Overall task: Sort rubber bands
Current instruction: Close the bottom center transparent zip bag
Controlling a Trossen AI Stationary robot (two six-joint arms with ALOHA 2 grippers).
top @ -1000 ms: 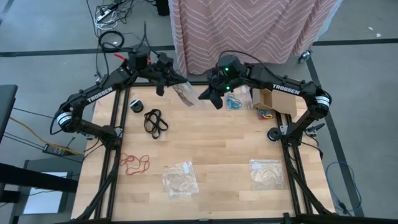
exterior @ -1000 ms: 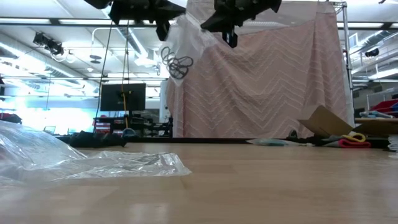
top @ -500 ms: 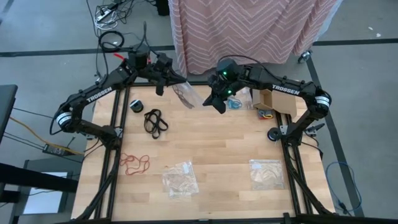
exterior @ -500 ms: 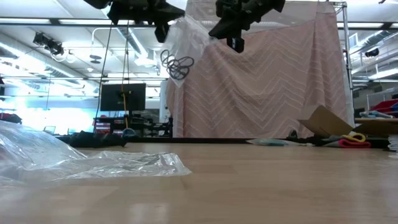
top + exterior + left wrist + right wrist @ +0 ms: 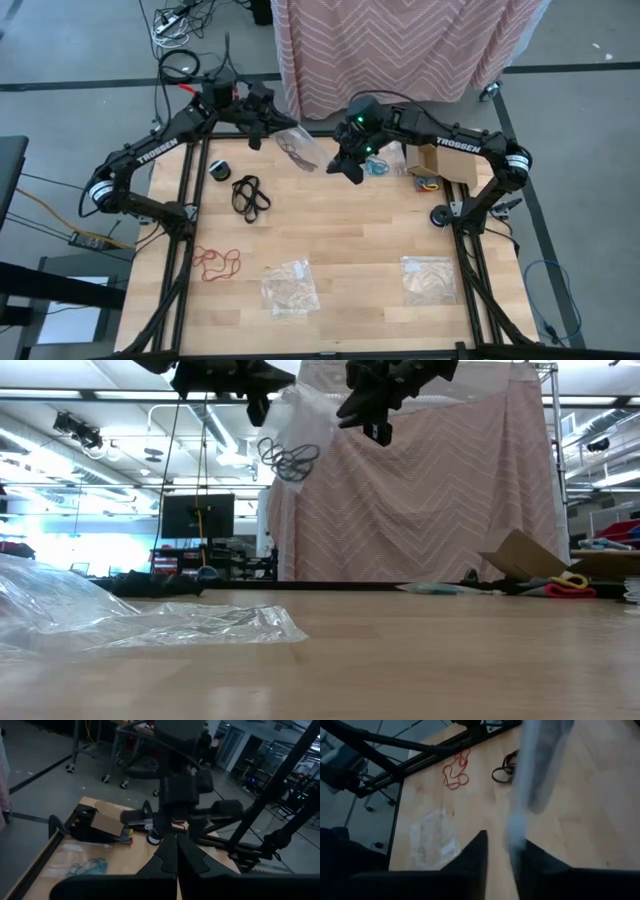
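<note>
A clear plastic bag [image 5: 303,148] with dark brown rubber bands [image 5: 290,460] inside hangs high above the table's far side, held by my shut left gripper [image 5: 262,128]. My right gripper [image 5: 345,162] is at the bag's other side, open by a narrow gap. In the right wrist view the bag's blurred edge [image 5: 514,837] runs down between its fingers. Black bands [image 5: 250,193], red bands [image 5: 216,262] and teal-blue bands [image 5: 377,165] lie flat on the table. My left gripper pinches the bag's upper edge [image 5: 274,400] between its shut fingers, coming level from the table's left. The bag hangs below, lifted clear, with the brown bands in its lower part. My right gripper has the bag's edge between its fingers; whether a finger touches it, I cannot tell.
Two more clear bags [image 5: 288,287] [image 5: 428,278] lie near the table's near edge; one fills the low view's foreground [image 5: 150,622]. An open cardboard box [image 5: 440,158] with coloured bands sits at the far right. A small black round object [image 5: 220,170] lies by the black bands. A pink cloth [image 5: 400,50] hangs behind.
My right gripper has dropped a little and moved slightly away from my left gripper, opening a little. The bag's lower part with the brown bands has swung and tilted toward my right gripper, while its held upper edge has stayed at my left gripper.
</note>
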